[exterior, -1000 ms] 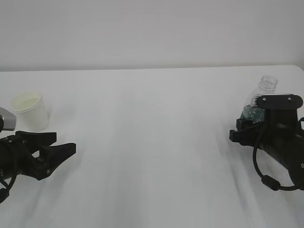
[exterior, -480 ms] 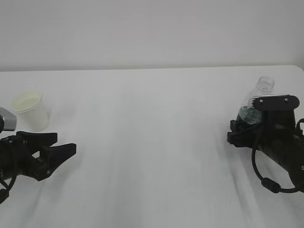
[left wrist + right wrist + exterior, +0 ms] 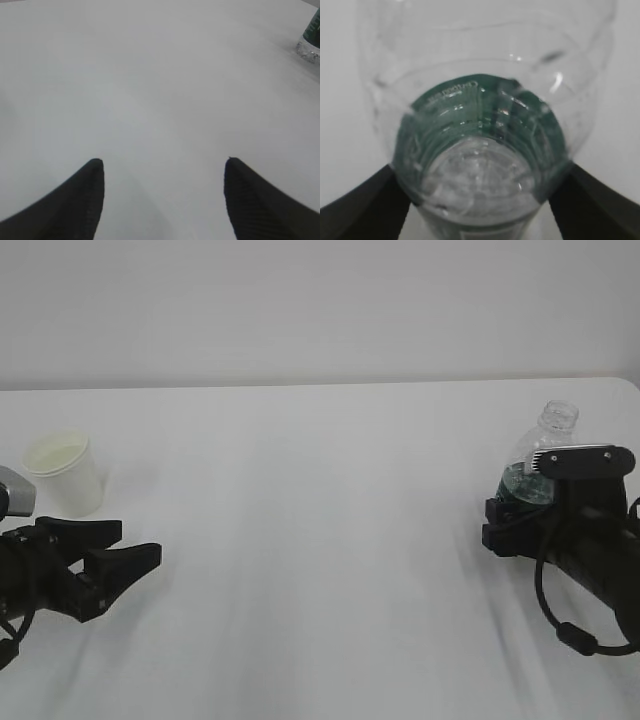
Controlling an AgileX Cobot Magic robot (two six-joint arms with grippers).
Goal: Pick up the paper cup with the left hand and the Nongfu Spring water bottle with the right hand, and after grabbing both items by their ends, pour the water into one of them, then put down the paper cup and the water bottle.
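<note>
Clear, glossy ribbed plastic on the Nongfu Spring water bottle with its dark green label band, matt white paper on the paper cup, smooth matt white across the desk, finely textured matt black on the jaws.

Exterior view slanting down across table, wrist views close (both share the bottle)

surface: white table — you see it run from near edge to far, left to right | backdrop: plain pale wall — meets the table's far edge
</note>
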